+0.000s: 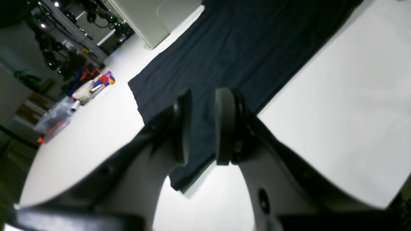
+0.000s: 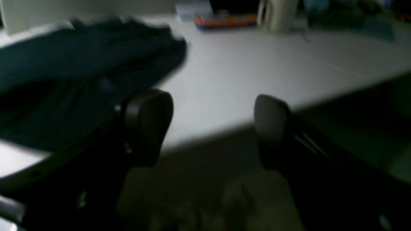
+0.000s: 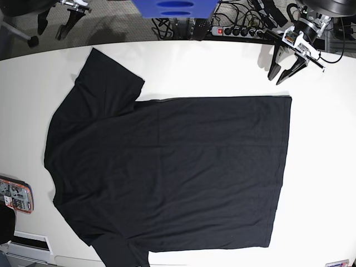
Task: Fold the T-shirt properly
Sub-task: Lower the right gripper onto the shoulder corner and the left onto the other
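Overhead, the T-shirt (image 3: 167, 167) lies spread flat on the white tabletop (image 3: 322, 167), hem toward the base view's right, one sleeve spread toward the upper left; the lower sleeve and lower left corner of the cloth run out of frame at the bottom edge. The left gripper (image 3: 285, 70) stands at the upper right of the base view, above the tabletop just beyond the hem corner, apart from the cloth; in the left wrist view its two dark pads (image 1: 224, 125) stand a narrow gap apart with nothing pinched between them, so it is nearly closed and empty, and the shirt's corner shows behind and below them. The right gripper (image 2: 212, 128) appears in its own wrist view, jaws set wide apart and empty; that picture is dim and blurred, so the shirt (image 2: 80, 73) reads only as a dark rumpled mass at left, near the left finger, whether touching cannot be told. The arm parts at the base view's upper left are cut off by the frame. Beyond the tabletop's far edge lie a power strip (image 3: 236, 30) and tangled cables, with a blue object (image 3: 172, 8) at top centre. A small orange-edged item (image 3: 14, 194) lies at the left edge. The left wrist view shows colourful clutter (image 1: 93, 86) and shelving, too blurred to identify.
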